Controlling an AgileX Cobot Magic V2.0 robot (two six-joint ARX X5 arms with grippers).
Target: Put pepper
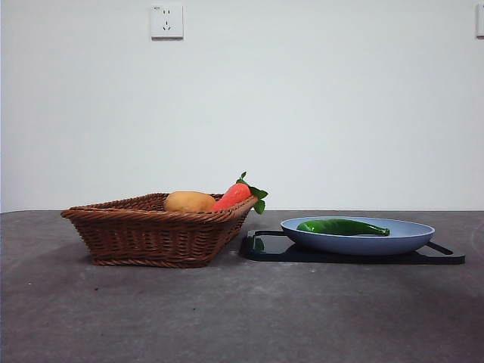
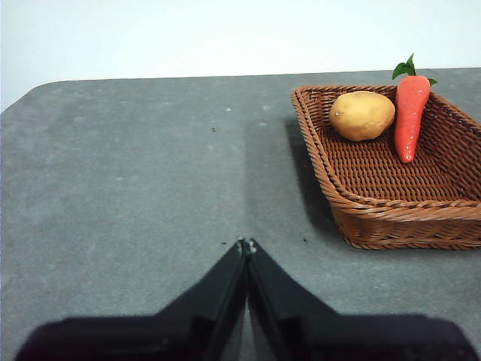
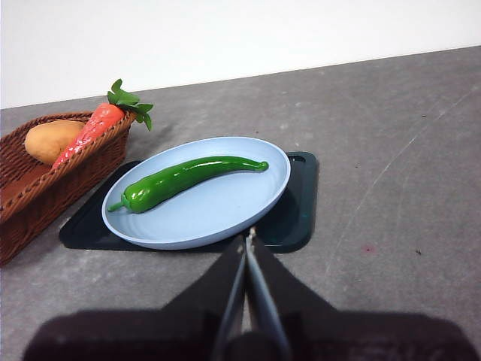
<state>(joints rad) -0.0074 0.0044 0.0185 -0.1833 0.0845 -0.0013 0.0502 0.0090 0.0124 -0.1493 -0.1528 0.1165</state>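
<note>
Pepper [image 3: 188, 178] lay lengthwise across the blue plate [image 3: 248, 207], crosswise just ahead of my right fingers [image 3: 248, 235], which were pinched together and empty, while my left fingers [image 2: 246, 244], likewise pinched, hung short of the basket [image 2: 391, 214].

wicker basket [image 1: 144, 234] holding potato [image 1: 190, 202] and carrot [image 1: 233, 196], blue plate [image 1: 401, 238], black board [image 1: 446, 258]

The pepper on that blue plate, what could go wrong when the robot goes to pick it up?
1. The pepper is glossy, slender and curved, so it may slip or roll from the right gripper, whose jaws are shut now.
2. The plate is shallow and sits on a dark tray; a push could slide it.
3. The carrot leans on the basket rim beside the plate and might get knocked.
</note>
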